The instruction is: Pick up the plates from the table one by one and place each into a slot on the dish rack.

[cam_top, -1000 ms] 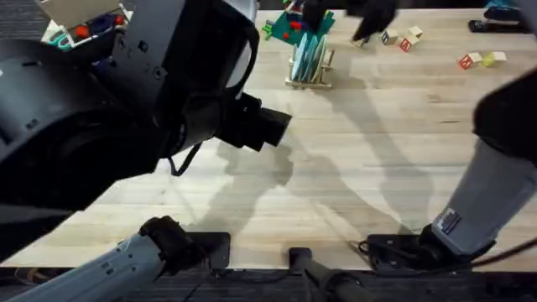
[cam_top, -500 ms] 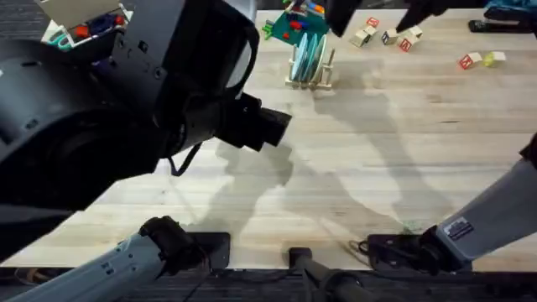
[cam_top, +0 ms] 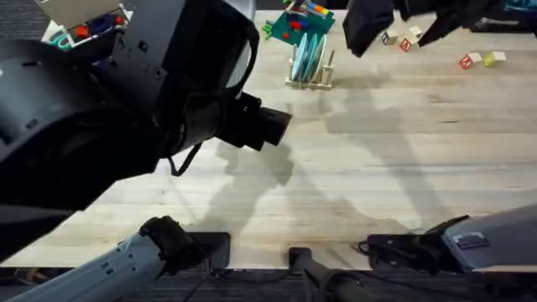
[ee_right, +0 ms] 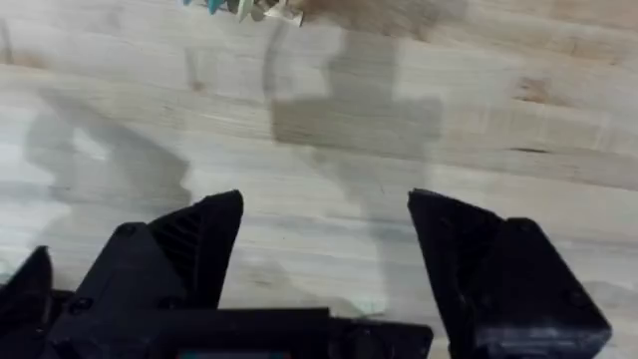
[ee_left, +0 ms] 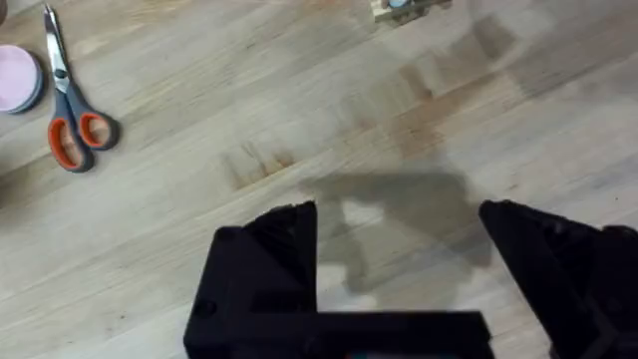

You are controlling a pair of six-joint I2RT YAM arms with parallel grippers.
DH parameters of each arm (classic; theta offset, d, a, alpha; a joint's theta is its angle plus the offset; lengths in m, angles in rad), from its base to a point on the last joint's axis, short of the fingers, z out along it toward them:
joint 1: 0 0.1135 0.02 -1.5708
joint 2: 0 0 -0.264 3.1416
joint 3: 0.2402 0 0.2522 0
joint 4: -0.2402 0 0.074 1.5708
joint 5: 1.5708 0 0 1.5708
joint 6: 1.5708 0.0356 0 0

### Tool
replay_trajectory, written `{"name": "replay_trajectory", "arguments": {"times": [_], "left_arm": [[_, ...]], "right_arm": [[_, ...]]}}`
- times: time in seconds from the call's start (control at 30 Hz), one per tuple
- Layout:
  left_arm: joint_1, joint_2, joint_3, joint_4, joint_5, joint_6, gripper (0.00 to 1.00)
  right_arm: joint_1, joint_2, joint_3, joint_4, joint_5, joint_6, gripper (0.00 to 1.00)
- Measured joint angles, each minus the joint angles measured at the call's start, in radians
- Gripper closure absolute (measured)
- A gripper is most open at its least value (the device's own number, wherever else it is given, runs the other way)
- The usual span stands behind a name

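Note:
The dish rack (cam_top: 309, 77) stands at the far middle of the table (cam_top: 369, 168). A sky-blue plate (cam_top: 310, 52) stands on edge in a slot between its pegs; a paler edge beside it is too small to make out. My right gripper (cam_top: 396, 25) hangs open to the right of the rack, above the table. In the right wrist view the right gripper (ee_right: 327, 204) holds nothing, and the rack (ee_right: 244, 8) shows at the frame's edge. My left gripper (ee_left: 397, 211) is open and empty over bare wood, with the rack's base (ee_left: 404, 8) far off.
A green toy-brick build (cam_top: 294, 21) stands just behind the rack. Small lettered blocks (cam_top: 403, 40) and another pair (cam_top: 480, 59) lie at the far right. Orange-handled scissors (ee_left: 70, 125) and a pink lid (ee_left: 15, 78) lie on the table. The left arm (cam_top: 126, 109) looms large under the camera.
The right gripper has drawn away from the rack, rightward and higher, and its shadow has slid right across the table. The left arm has not moved.

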Motion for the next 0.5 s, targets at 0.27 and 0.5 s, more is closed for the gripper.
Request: {"name": "replay_trajectory", "arguments": {"times": [0.27, 0.5], "left_arm": [[0.000, 0.000, 0.000, 0.000, 0.000, -0.002, 0.008], [0.000, 0.000, 0.000, 0.000, -0.001, -0.002, 0.008]], "right_arm": [[0.000, -0.245, -0.386, 0.178, -0.042, -0.039, 0.006], [0.000, -0.339, -0.534, 0.201, -0.061, -0.047, 0.006]]}}
